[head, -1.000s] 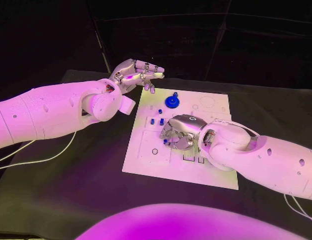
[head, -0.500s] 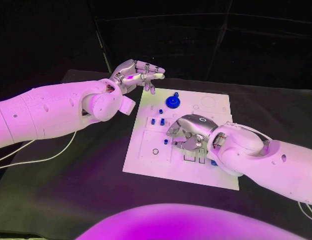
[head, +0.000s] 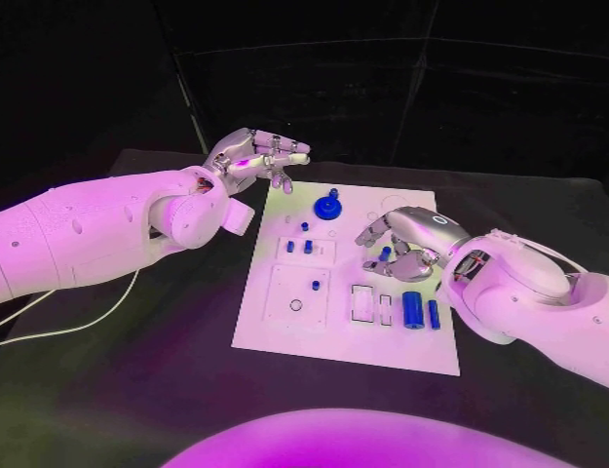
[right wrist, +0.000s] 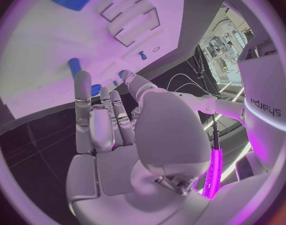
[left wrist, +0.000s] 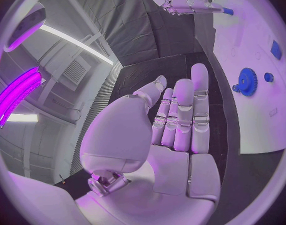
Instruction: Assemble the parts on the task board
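Task board mid-table, bare black table all round. Left hand hovers off the board's far-left corner, fingers loosely spread, empty. Right hand over the board's right side, fingers curled; whether it holds a part, can't tell. Blue gear at far edge, blue cylinders near-right.

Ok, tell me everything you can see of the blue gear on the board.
The gear is a small, dark blue toothed disc, plastic by its look, with a short blue stub standing beside its far edge. It lies flat near the far edge of the white board, towards the left hand's side. Nothing touches it: the left hand hangs beyond the board's corner, apart. The left wrist view shows its teeth.
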